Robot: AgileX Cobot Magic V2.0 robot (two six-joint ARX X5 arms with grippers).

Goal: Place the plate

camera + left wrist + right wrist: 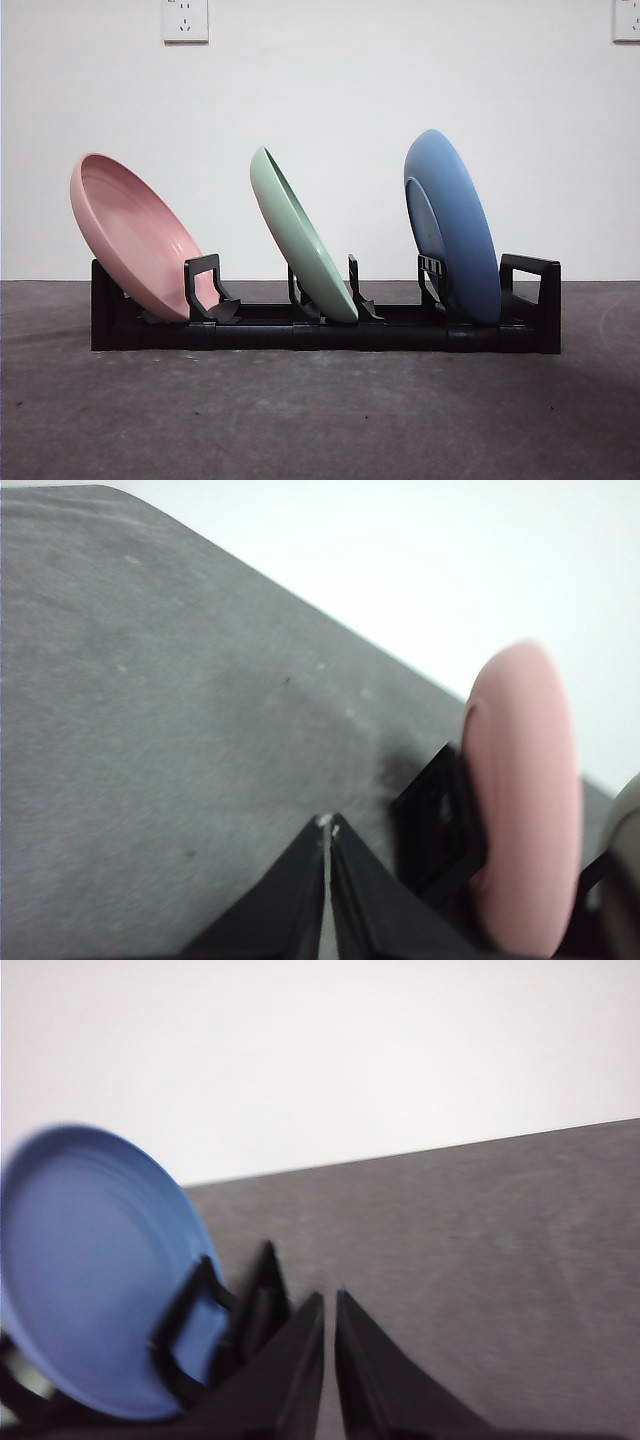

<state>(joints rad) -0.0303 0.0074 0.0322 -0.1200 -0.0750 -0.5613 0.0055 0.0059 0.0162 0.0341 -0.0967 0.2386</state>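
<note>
A black dish rack [325, 330] stands on the grey table and holds three plates on edge. A pink plate [135, 235] leans in the left slot, a green plate [300, 235] in the middle slot, a blue plate [455, 225] in the right slot. Neither arm shows in the front view. My left gripper [328, 825] is shut and empty, beside the pink plate [525, 790] and clear of it. My right gripper [330, 1300] is shut and empty, beside the blue plate [90, 1260] and apart from it.
Bare grey tabletop [320, 420] lies in front of the rack. A white wall with two sockets [185, 20] stands behind. The rack's end bracket [190, 1325] shows in the right wrist view, and its other end [440, 815] shows in the left wrist view.
</note>
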